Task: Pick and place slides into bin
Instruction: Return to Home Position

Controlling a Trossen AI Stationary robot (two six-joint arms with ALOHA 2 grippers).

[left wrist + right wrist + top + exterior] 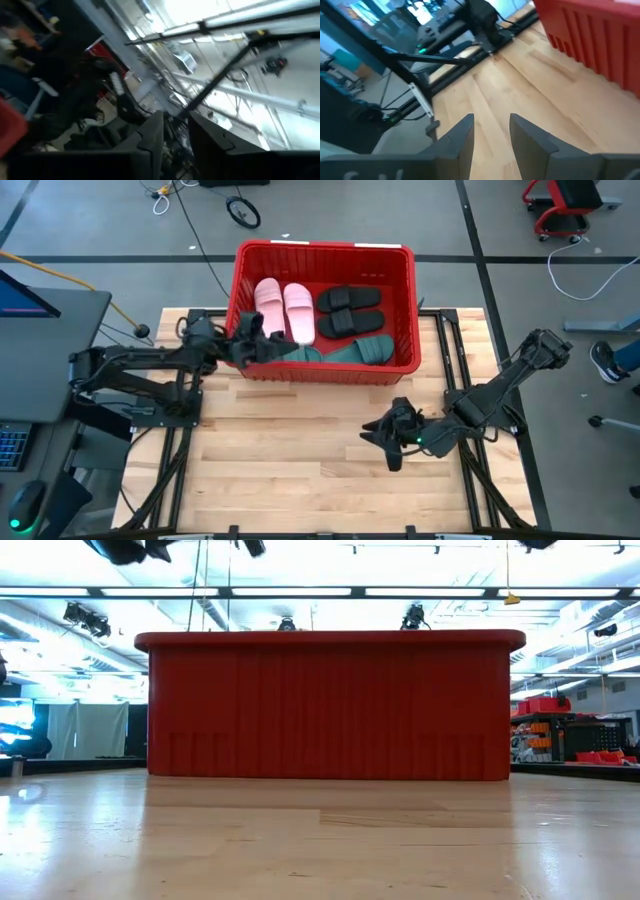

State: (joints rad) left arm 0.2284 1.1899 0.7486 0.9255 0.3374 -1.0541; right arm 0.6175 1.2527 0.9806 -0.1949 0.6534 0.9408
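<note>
Op, the red bin (pixel 325 250) sits upper centre in the high view, loaded: pink slides (pixel 285 310) side by side at left, black slides (pixel 350 310) at upper right, green slides (pixel 352 352) lying along the bottom wall. Your left pincer (pixel 248 340) hangs at the bin's lower-left corner, right by the pink slides, fingers (pixel 150 137) parted a little, nothing between them. Your right pincer (pixel 385 440) hovers over the worktop (pixel 290 470) at lower right of centre, well apart from the bin, fingers (pixel 457 140) spread too, gripping nothing.
</note>
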